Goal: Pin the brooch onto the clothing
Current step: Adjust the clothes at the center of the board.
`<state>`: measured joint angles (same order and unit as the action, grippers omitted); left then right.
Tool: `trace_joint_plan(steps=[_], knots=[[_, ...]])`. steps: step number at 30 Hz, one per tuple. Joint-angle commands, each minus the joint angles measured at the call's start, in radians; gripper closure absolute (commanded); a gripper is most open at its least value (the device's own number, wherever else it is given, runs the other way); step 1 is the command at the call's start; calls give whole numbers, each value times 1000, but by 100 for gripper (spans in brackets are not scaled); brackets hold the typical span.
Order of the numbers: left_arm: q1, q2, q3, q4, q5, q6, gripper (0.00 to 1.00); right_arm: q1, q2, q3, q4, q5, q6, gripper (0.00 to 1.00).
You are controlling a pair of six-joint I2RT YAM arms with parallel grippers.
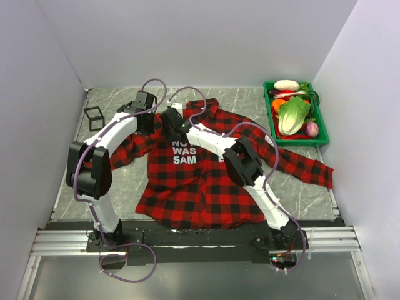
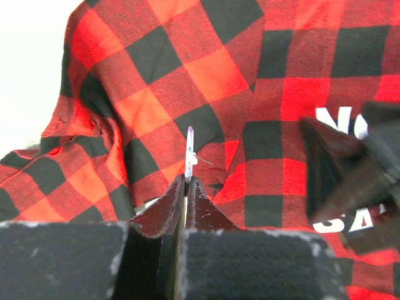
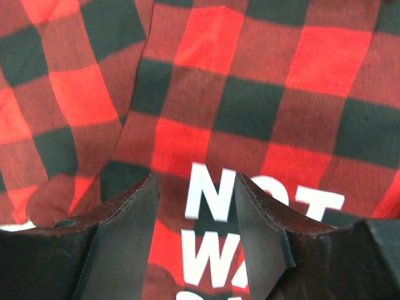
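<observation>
The clothing (image 1: 200, 181), a red-and-black plaid shirt with white letters, lies spread on the table. My left gripper (image 1: 150, 120) is at the shirt's upper left, near the collar. In the left wrist view this gripper (image 2: 186, 180) is shut on the brooch (image 2: 189, 150), a thin pale disc seen edge-on with a fine pin sticking out to its right, just above the plaid cloth (image 2: 156, 81). My right gripper (image 1: 172, 125) hovers close beside it. Its jaws (image 3: 195, 181) stand open over the letters "NOT WAS" on the shirt (image 3: 250, 106), with nothing between them.
A small black open frame stands at the back left of the table. A green crate (image 1: 299, 142) filled with vegetables sits at the back right. White walls close in the left, back and right sides.
</observation>
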<state>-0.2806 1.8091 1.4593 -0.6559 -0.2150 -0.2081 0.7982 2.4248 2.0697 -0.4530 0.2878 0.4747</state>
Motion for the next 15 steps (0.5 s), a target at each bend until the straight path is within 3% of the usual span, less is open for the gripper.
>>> trace_joint_plan(steps=[1,11,15], knots=[[-2,-65,6,9,40,-22,99,-5,48,95,-45,36,8,42],[-26,-68,10,2,75,-20,99,-7,160,303,-197,67,39,45],[-38,-79,13,-1,94,-19,99,-30,155,268,-236,16,80,44]])
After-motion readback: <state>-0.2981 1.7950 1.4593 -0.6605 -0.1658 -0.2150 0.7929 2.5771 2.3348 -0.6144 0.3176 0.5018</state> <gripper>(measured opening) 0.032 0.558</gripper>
